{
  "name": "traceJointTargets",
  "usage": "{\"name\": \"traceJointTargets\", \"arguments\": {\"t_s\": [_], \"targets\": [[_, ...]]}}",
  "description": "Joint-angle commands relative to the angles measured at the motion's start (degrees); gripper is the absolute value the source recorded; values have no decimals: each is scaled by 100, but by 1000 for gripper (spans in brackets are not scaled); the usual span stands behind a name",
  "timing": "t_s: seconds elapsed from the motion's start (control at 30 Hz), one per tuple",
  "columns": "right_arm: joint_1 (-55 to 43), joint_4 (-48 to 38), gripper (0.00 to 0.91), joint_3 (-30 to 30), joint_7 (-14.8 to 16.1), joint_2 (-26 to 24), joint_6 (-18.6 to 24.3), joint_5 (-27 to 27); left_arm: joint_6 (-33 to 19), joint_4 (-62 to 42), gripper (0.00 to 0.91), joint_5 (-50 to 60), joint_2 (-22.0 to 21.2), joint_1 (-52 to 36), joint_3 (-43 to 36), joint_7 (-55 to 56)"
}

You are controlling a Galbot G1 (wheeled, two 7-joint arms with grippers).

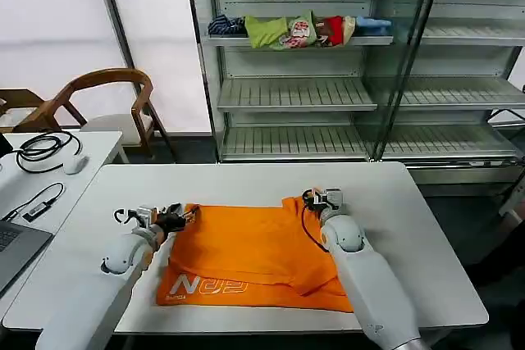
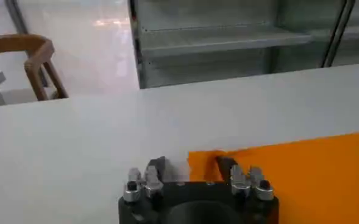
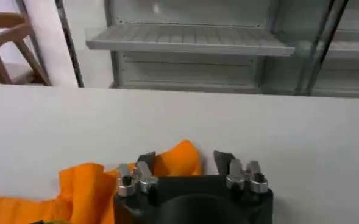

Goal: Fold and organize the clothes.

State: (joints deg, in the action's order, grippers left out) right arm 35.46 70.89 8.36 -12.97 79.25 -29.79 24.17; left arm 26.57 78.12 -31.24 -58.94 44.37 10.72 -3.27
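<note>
Orange cloth is what you are working with: the T-shirt [image 1: 250, 256] lies low in the centre of the head view, spread on the white table [image 1: 410, 227], with its white lettering [image 1: 205, 286] near the lower left edge. It looks light, thin and limp, so expect it to sag, drag and bunch instead of holding any shape. The right part already shows diagonal creases and a small raised peak at the far right corner.

Left gripper [image 1: 190, 217] sits at the shirt's far left corner, at centre left of the head view. In the left wrist view its fingers [image 2: 224, 164] stand spread, the orange corner [image 2: 205, 165] lying flat between them, and nothing looks clamped yet.

Right gripper [image 1: 313, 197] is at the far right corner, just right of centre in the head view. In the right wrist view its jaws stand apart too, with the peak of fabric [image 3: 178, 157] between them.

Take hold at these two far corners, biting well into the hem so a single thin layer does not slip out. Lift both together to keep the edge taut.

Farther up the head view, a shelf unit holds a pile of green, red and blue garments [image 1: 299, 30], and a wooden chair [image 1: 98, 100] stands at upper left.
</note>
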Motion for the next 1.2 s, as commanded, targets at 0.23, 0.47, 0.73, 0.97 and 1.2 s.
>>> {"name": "traceJointTargets", "arguments": {"t_s": [0.23, 0.47, 0.73, 0.97, 1.2], "targets": [[6, -36, 0, -1, 51, 28, 17, 84, 15, 18, 30, 3, -8, 14, -3, -59], [81, 65, 0, -14, 144, -4, 191, -23, -49, 75, 30, -29, -27, 14, 11, -74], [371, 882, 0, -34, 116, -278, 160, 53, -111, 491, 30, -311, 88, 231, 124, -50], [843, 1817, 0, 89, 29, -544, 67, 245, -110, 1083, 30, -415, 196, 749, 343, -28], [1530, 2713, 0, 323, 16, -827, 34, 327, -129, 1630, 30, -419, 274, 1350, 682, -23]]}}
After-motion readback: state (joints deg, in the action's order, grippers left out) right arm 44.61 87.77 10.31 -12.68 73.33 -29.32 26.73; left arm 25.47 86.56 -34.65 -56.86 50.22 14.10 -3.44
